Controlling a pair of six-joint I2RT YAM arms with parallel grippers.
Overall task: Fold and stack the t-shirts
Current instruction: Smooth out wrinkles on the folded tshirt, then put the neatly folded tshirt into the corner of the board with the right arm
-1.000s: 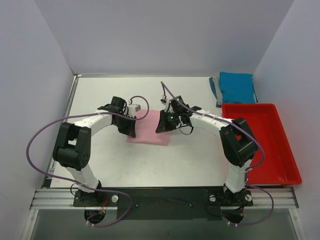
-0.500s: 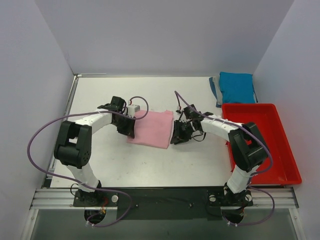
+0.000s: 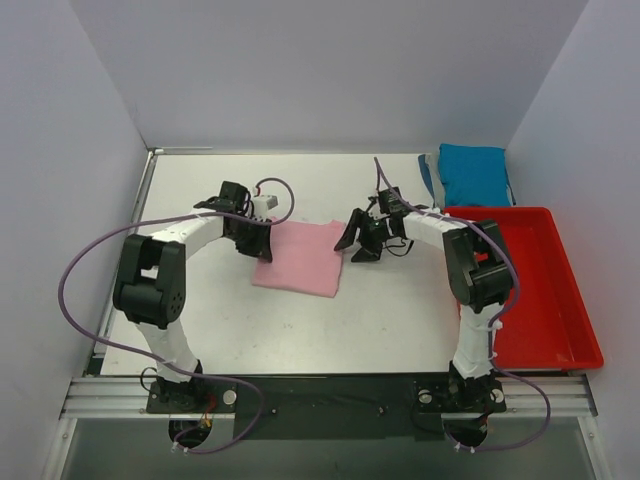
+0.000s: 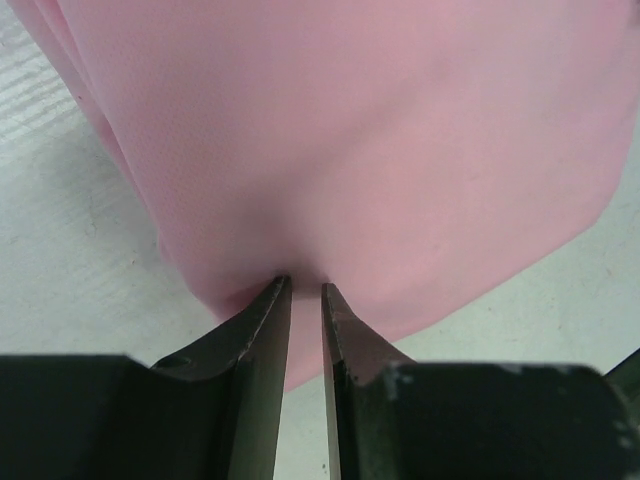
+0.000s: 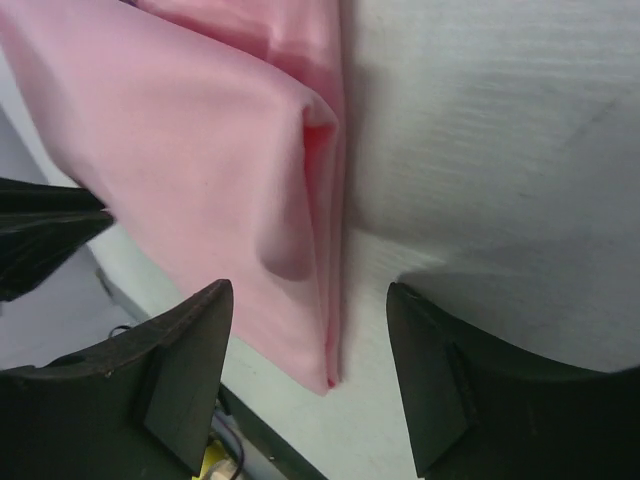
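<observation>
Top view, clock read with 12 at the far wall.

Pink t-shirt (image 3: 303,258): lies folded into a rough rectangle on the table (image 3: 400,310), near the middle and a little toward 9 o'clock. Its layers show as a stacked fold along the 3 o'clock edge in the right wrist view.

Teal t-shirt (image 3: 472,173): folded, in the far corner at about 1 o'clock. It is well apart from the pink one and sits just beyond the 12 o'clock end of the red tray (image 3: 575,340). The tray runs along the table's 3 o'clock side.

Left gripper (image 3: 258,243): at the pink shirt's 9 to 10 o'clock edge. On my left wrist feed the fingers (image 4: 262,340) are drawn almost together, with only a thin slit between them. Their tips are over the pink cloth, with none pinched between them.

Right gripper (image 3: 357,242): just beside the pink shirt's 2 to 3 o'clock corner. Its fingers (image 5: 190,350) are spread wide, and the shirt's folded edge shows in the gap between them. I cannot tell from my feeds whether either finger touches the cloth.
</observation>
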